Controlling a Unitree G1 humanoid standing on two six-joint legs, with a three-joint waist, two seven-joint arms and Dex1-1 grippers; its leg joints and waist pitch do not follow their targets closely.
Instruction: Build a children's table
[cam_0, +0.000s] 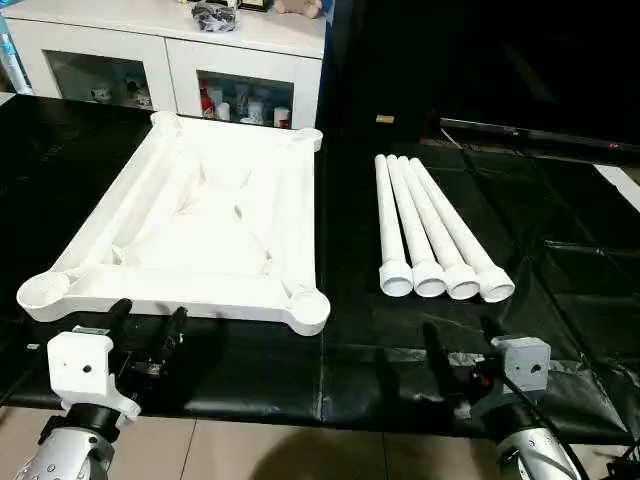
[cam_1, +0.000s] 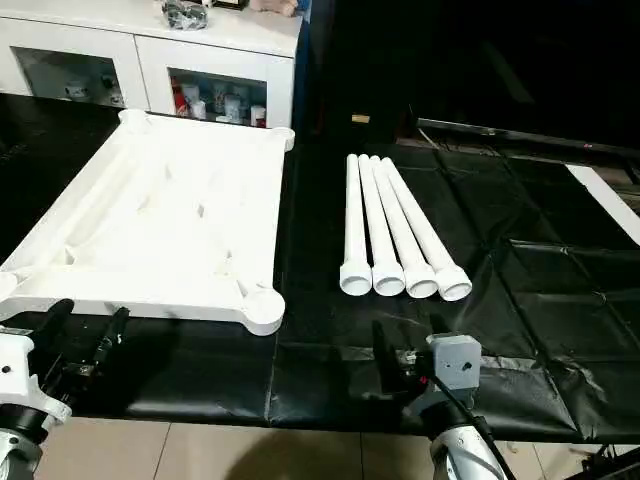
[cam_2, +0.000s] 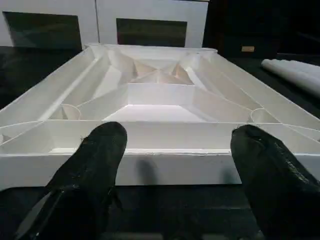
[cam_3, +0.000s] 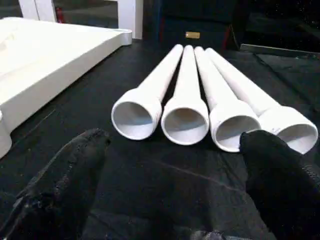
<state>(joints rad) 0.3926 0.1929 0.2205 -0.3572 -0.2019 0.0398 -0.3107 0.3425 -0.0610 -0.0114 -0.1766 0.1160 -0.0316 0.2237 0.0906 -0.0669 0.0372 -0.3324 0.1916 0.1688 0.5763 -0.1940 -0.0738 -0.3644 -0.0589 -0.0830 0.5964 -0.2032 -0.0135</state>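
The white tabletop (cam_0: 200, 225) lies upside down on the black sheet at the left, ribs and round corner sockets (cam_0: 308, 300) facing up. To its right lie several white tubular legs (cam_0: 425, 228) side by side, flared open ends (cam_3: 185, 120) toward me. My left gripper (cam_0: 148, 325) stands open just short of the tabletop's near edge (cam_2: 150, 167), nothing between its fingers (cam_2: 92, 165). My right gripper (cam_0: 462, 345) stands open above the sheet a little short of the legs' ends, holding nothing.
A white cabinet (cam_0: 170, 55) with glass doors stands behind the tabletop. The black sheet (cam_0: 560, 260) covers a table, wrinkled at the right, with its front edge just before my wrists. A dark low unit (cam_0: 540, 135) runs along the back right.
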